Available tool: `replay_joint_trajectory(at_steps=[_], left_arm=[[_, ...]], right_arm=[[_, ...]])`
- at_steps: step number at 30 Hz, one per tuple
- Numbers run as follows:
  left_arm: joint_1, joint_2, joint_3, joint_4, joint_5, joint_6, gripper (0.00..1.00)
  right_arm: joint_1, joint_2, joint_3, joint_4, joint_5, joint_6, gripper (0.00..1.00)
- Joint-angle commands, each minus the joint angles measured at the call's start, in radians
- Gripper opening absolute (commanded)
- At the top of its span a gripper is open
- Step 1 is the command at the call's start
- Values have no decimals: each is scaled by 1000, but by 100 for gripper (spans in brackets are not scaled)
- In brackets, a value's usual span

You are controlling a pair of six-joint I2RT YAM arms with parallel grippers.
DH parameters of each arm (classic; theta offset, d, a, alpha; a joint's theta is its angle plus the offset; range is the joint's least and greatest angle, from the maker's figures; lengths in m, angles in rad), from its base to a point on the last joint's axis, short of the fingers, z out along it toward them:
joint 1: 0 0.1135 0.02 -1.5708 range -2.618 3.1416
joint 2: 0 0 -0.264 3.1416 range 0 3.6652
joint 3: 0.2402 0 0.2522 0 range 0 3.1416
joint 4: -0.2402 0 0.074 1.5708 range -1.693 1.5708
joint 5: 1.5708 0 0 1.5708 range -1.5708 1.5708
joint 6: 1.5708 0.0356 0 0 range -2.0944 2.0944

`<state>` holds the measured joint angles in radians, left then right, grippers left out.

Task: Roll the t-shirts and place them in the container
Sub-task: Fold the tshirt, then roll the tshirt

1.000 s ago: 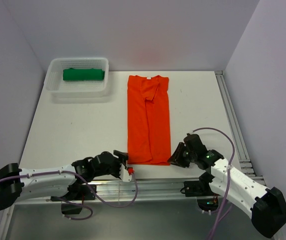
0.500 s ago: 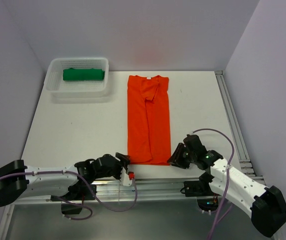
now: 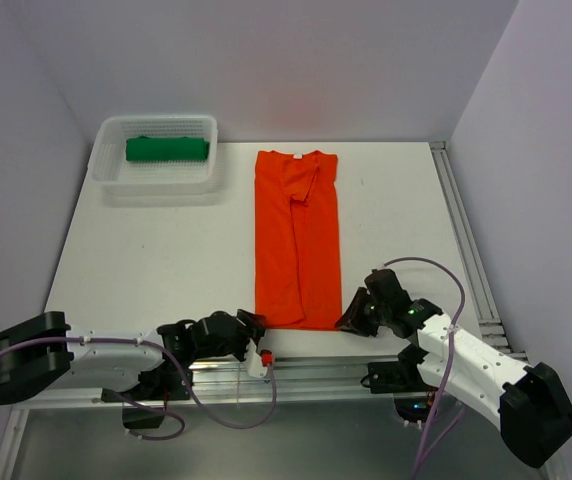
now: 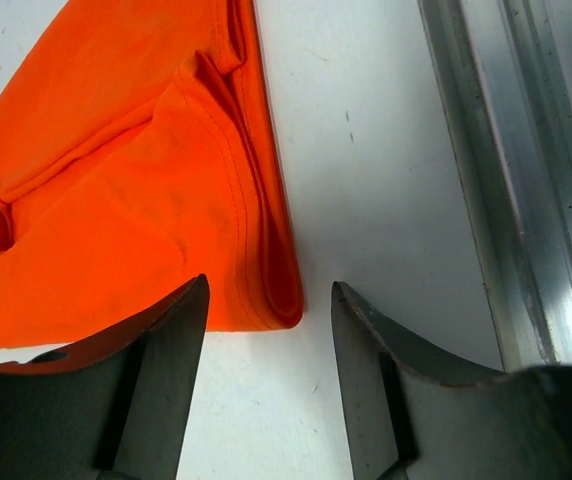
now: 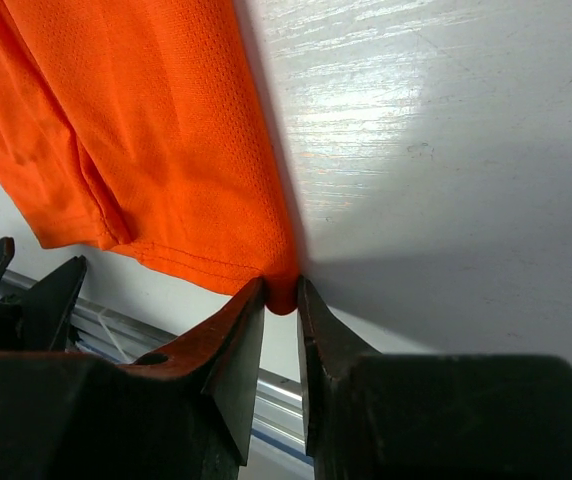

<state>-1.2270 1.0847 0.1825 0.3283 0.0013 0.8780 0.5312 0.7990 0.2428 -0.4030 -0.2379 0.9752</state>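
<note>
The orange t-shirt lies flat in the middle of the table, folded into a long strip with its hem toward me. My left gripper is at the near left hem corner; in the left wrist view its jaws stand open, with that corner just between the tips. My right gripper is at the near right corner, and its jaws pinch the tip of the orange cloth. The green t-shirt lies rolled up in the basket.
The white mesh basket stands at the back left. An aluminium rail runs along the near table edge, right behind both grippers, and another rail runs down the right side. Walls close in the table at the back and sides.
My left gripper slid right up to the shirt's near left corner and its jaws narrowed. The right gripper's jaws closed on the near right corner.
</note>
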Motion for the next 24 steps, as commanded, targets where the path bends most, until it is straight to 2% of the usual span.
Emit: replay_joint_trajectory(at_steps=[1,5,10,17,24], left_arm=[[-25,27,-21,44,3,18,57],[-28,55,-6,44,-29,21,55],[-26,47,5,14,-55,22,56],[-26,-26,-23,-34,-93,42,58],[-19,-6,-55,23,-104,101,52]], right_arm=[[-5,-1,26,16,0,-6,26],[-5,-6,35,1,0,-6,18],[-5,-14,44,-13,2,-7,0],[-5,-41,56,-45,5,-13,0],[-5,-35,72,-59,-6,-29,0]])
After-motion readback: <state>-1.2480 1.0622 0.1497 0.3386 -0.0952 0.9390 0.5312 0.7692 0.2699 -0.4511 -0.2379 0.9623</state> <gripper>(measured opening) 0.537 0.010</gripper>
